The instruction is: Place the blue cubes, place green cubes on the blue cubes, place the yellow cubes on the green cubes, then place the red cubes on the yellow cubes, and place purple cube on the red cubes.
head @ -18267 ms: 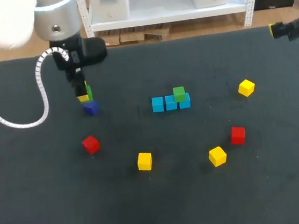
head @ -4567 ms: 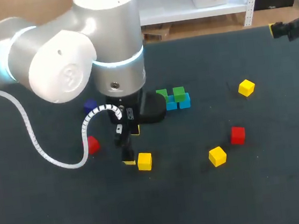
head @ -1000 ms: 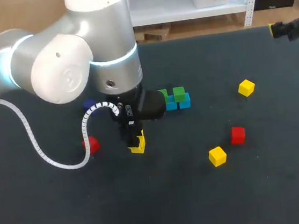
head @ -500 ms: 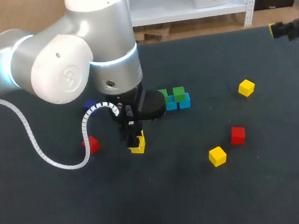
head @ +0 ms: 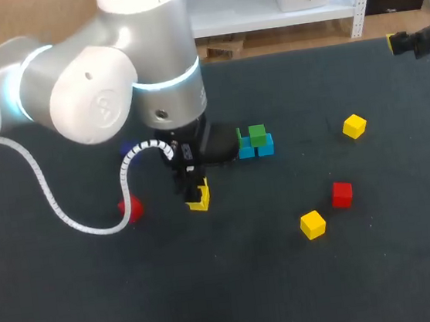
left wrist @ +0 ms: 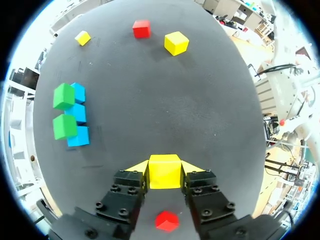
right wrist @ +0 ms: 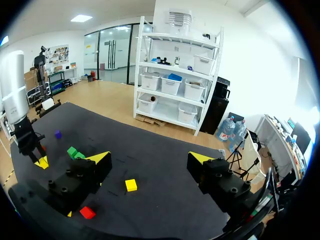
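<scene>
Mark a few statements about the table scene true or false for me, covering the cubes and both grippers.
1. The left gripper has its fingers shut on a small yellow cube. True.
2. Three small green cubes sit on the row of light blue cubes. False: only two do.
3. The right gripper grips a cube. False: its fingers stand open with nothing between them.
4. Two more yellow cubes lie loose on the dark table. True.

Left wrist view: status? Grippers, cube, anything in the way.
Left gripper shut on yellow cube. Right gripper open, holding nothing. Two green cubes sit on the blue row; nothing lies between them and the held cube.
</scene>
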Robot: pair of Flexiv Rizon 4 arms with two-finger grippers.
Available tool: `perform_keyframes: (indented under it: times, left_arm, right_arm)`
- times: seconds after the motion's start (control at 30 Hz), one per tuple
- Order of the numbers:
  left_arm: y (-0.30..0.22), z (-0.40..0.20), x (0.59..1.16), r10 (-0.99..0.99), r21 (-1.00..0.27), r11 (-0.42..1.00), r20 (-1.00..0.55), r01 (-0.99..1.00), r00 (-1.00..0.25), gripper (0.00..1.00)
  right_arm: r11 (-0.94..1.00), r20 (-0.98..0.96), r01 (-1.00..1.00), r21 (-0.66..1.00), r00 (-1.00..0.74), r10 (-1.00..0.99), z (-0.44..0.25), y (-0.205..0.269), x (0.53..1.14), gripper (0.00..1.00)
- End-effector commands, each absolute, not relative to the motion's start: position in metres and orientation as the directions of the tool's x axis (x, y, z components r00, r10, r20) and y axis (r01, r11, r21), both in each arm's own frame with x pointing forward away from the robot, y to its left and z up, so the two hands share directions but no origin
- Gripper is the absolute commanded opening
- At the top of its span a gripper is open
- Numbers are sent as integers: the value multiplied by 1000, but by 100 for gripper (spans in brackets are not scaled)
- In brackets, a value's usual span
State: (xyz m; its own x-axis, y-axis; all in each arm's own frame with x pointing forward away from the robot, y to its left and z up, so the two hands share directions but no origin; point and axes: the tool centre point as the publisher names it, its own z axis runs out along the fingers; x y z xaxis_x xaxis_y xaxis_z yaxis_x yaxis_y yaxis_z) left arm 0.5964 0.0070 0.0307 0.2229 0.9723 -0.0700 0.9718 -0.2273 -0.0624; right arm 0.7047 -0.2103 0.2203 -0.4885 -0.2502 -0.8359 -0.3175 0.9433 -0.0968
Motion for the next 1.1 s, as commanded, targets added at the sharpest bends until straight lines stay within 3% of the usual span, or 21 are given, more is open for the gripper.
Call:
perform_keyframes:
  times: [0.03, 0.6, 1.1]
  left_arm:
    - [3, 40, 603, 972, -68, -234, -54, 970, 230, 0]
    - [-32, 72, 641, 964, -42, -267, -17, 963, 266, 0]
    - [-60, 80, 666, 979, -53, -196, -63, 979, 192, 0]
  right_arm:
    - [942, -858, -322, -93, -454, -240, 216, -211, 706, 100]
    - [942, -858, -322, -93, -454, -240, 216, -211, 706, 100]
    - [942, -858, -322, -93, -454, -240, 216, -211, 706, 100]
